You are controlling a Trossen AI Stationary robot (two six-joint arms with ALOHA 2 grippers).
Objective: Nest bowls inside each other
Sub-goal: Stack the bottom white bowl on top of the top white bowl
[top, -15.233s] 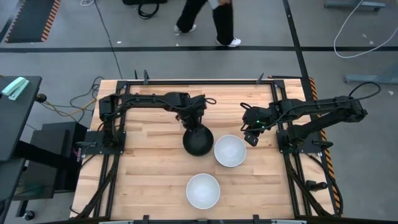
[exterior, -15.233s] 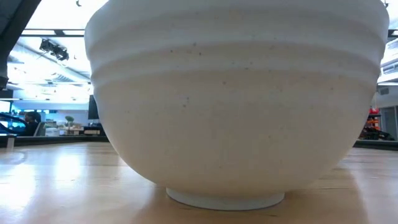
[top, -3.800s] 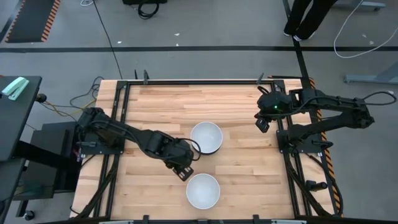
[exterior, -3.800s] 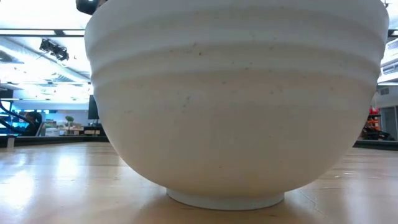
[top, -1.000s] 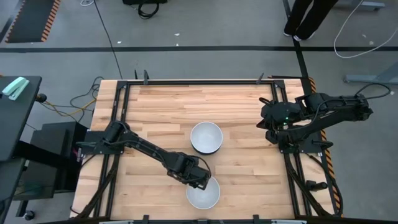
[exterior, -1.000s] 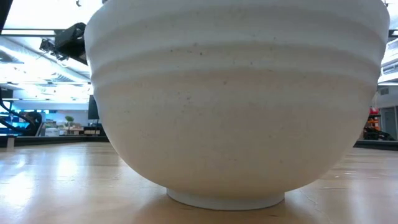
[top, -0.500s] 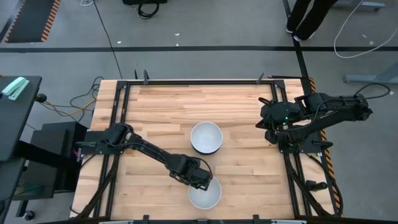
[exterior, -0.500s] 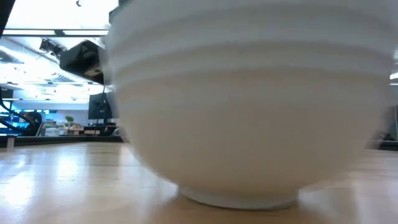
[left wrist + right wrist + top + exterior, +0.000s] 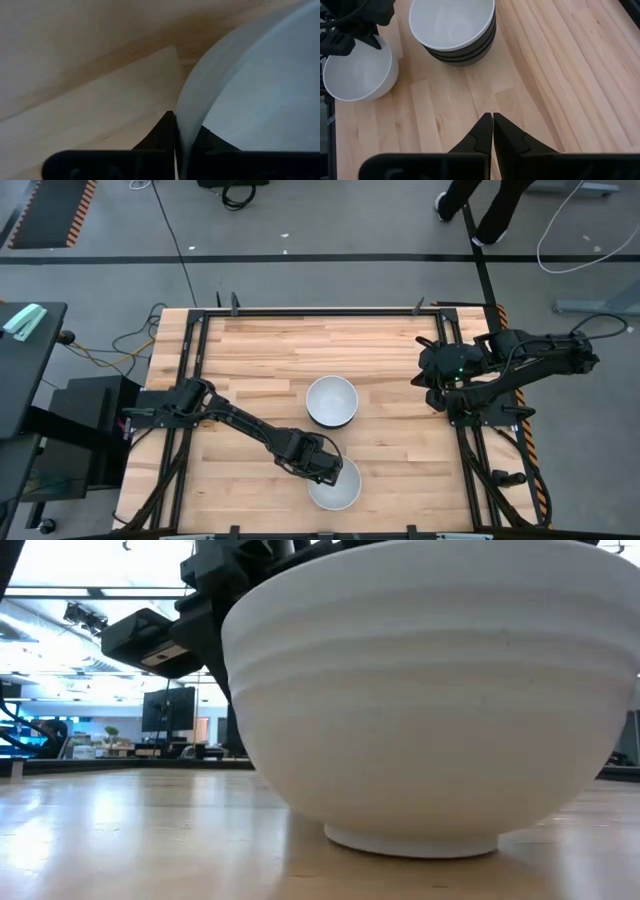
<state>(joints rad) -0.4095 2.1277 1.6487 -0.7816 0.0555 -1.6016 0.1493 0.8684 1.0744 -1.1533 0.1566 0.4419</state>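
Note:
A lone white bowl (image 9: 337,489) stands near the table's front edge, filling the low view (image 9: 430,710). My left gripper (image 9: 326,471) is shut on its rim at the bowl's left far side. A stack of bowls (image 9: 332,401), a white one inside a black one (image 9: 455,30), rests at the table's middle. My right gripper (image 9: 492,122) hovers shut and empty over the table's right part, near the right arm's base. My left gripper holds the white bowl's rim (image 9: 181,131), one finger inside the bowl and one outside. It reaches down at a slant from the table's left. The bowl stands upright with its foot (image 9: 412,840) on the table.
Bare wood lies between the lone bowl and the stack (image 9: 300,435) and across the far half of the table. A person's legs (image 9: 490,205) show on the floor beyond the far edge. Metal frame rails (image 9: 180,430) run along both sides.
My left gripper has moved in on the lone white bowl from the left and taken its rim. The bowl has slid a little toward the table's right edge, still on its foot.

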